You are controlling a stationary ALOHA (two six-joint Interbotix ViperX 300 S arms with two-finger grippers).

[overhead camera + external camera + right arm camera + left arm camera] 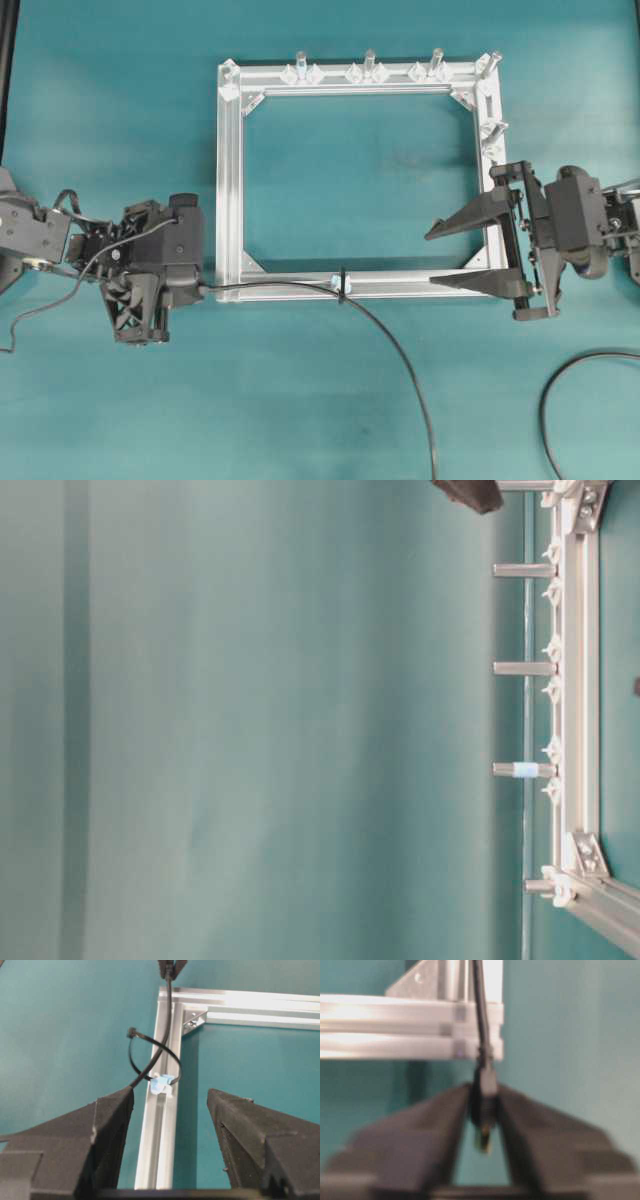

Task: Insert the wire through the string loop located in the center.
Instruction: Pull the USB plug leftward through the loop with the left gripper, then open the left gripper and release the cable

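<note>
Where teal tabletop (120, 120) spreads, aluminium frame (228, 180), wire (400, 350).

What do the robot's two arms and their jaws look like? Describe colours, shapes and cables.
Both arms are matte black. The right gripper has long, tapering wedge-shaped jaws on a crossbar. The left gripper has a ribbed, latticed black housing, with thin black cables looping over its wrist.

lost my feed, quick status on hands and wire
Left hand around the wire at its plug end. Right hand open, empty, by the frame. Wire already runs through the loop. Nothing blocking.
</note>
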